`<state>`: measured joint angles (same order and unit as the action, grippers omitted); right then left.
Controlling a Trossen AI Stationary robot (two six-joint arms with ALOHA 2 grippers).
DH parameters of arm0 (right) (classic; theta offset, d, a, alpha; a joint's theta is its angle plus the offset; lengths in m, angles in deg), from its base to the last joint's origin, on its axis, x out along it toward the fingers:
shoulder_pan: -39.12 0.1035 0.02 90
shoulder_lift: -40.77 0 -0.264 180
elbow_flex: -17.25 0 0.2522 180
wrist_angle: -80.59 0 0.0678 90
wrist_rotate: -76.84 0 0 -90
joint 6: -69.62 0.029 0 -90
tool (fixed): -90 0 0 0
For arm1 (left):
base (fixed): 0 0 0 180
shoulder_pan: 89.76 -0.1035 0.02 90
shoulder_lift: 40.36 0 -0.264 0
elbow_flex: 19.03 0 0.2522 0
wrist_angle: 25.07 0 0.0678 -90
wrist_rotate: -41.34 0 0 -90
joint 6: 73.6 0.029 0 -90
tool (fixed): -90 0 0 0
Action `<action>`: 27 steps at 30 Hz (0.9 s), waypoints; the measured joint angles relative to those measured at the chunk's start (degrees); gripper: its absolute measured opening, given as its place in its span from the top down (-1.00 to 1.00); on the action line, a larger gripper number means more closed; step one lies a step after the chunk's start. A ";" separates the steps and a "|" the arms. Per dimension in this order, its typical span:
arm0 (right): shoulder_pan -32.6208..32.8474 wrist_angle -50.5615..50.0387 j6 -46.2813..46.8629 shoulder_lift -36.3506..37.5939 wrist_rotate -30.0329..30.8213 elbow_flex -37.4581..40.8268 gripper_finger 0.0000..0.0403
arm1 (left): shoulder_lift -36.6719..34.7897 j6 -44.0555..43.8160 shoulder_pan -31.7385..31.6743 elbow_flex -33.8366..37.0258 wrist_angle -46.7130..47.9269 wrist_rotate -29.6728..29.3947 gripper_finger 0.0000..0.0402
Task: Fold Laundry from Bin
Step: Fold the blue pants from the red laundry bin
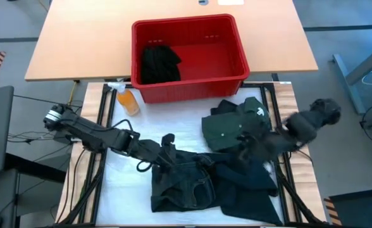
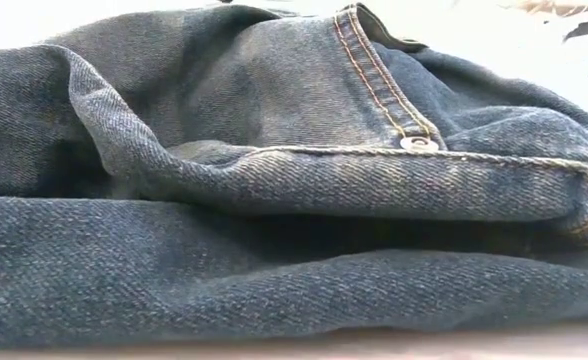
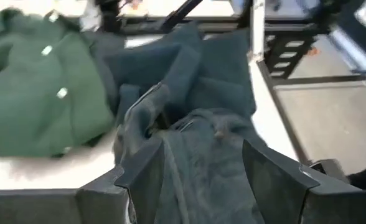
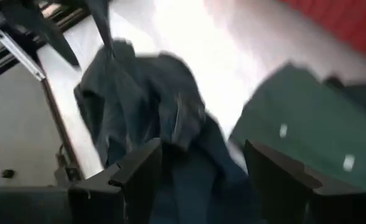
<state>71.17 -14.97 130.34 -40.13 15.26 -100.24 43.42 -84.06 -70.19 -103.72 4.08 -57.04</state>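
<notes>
Lying just ahead of the half-open left gripper (image 3: 198,180), crumpled jeans (image 1: 183,180): soft, heavy denim, likely best gripped at waistband.

Two dark jointed arms, left arm (image 1: 91,134) with a pale silvery base joint, flat black fingers (image 3: 147,180)

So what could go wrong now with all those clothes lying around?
The jeans lie bunched over another dark garment, so a pull by the left fingers may drag both. The green shirt sits close by and could get rumpled. The orange bottle stands near the left arm and might tip.
</notes>
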 joint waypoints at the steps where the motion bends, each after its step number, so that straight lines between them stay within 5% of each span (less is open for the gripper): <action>1: 1.91 -0.12 3.18 1.58 0.96 2.66 -0.28 | 0.41 0.35 -0.11 -0.12 -0.29 0.24 -0.03; 9: 12.06 3.28 21.82 9.76 7.64 20.47 -0.28 | 6.14 1.72 -0.41 -0.07 0.83 -2.80 -0.03; 19: 12.82 10.73 19.44 13.38 7.91 26.65 -0.28 | 10.08 -2.29 -0.37 -0.05 2.21 -8.84 0.00; 22: 12.37 10.80 18.46 13.48 7.85 26.65 -0.28 | 9.75 -2.81 -0.39 -0.05 2.38 -8.84 0.18; 27: 11.33 12.54 15.66 13.68 7.96 26.65 -0.28 | 9.04 -4.96 -0.39 -0.03 2.12 -6.22 0.87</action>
<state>82.51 -2.43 146.00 -26.45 23.22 -73.59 52.46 -89.02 -70.58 -103.75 6.20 -63.26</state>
